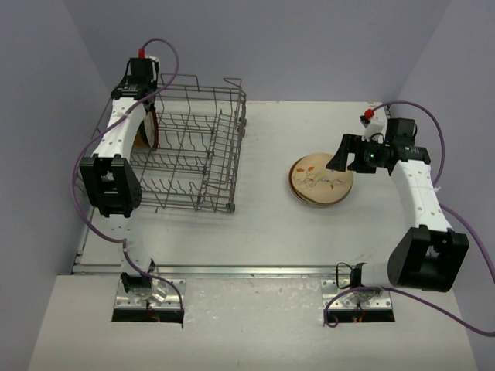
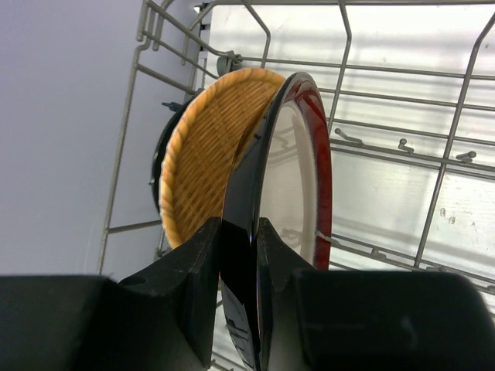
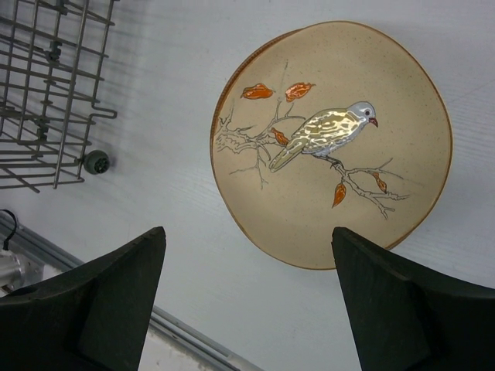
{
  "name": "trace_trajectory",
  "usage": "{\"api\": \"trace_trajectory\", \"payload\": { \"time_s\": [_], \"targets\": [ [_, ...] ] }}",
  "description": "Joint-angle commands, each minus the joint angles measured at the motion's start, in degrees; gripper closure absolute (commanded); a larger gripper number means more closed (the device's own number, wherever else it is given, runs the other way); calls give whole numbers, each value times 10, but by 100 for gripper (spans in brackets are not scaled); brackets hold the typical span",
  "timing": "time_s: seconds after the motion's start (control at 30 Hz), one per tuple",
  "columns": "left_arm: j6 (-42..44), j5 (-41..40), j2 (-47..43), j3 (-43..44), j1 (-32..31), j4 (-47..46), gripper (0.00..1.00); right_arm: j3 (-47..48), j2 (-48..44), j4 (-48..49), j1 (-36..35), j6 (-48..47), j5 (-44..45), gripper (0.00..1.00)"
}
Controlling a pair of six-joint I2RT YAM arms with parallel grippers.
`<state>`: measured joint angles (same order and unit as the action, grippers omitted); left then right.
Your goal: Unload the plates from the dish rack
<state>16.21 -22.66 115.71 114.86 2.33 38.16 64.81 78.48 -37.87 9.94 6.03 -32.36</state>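
Two plates stand on edge in the far-left corner of the dish rack (image 1: pixel 193 147): a red-rimmed plate (image 2: pixel 298 178) and, touching it from behind, a tan plate (image 2: pixel 205 154) with a woven texture. A dark rim shows behind the tan plate; what it is cannot be told. The rack occupies the far-left part of the tabletop (image 1: pixel 263 232). The left gripper (image 2: pixel 238 263) is clenched on the near rim of the red-rimmed plate, one finger on each face. A stack of plates (image 1: pixel 321 179) lies flat toward the right edge, well apart from the rack. Its top plate (image 3: pixel 332 147) is beige with a bird on a branch. The right gripper (image 3: pixel 247 232) hovers above the stack, jaws spread wide, grasping nothing
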Motion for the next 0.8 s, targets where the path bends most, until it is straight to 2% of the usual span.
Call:
{"api": "trace_trajectory", "payload": {
  "time_s": [0.0,0.27,0.53,0.7,0.77],
  "targets": [
    [-4,-9,-73,72,3,-32,100,27,-10,30,-8,16,-25,12],
    [-43,18,-118,80,4,-27,100,35,5,48,-17,42,-52,12],
    [-117,86,-178,100,5,-12,100,58,16,69,-31,82,-97,12],
    [-196,171,-234,73,19,-18,100,63,22,88,-37,109,-130,12],
    [-241,258,-257,37,30,-27,100,61,21,97,-38,117,-143,12]
  ]
}}
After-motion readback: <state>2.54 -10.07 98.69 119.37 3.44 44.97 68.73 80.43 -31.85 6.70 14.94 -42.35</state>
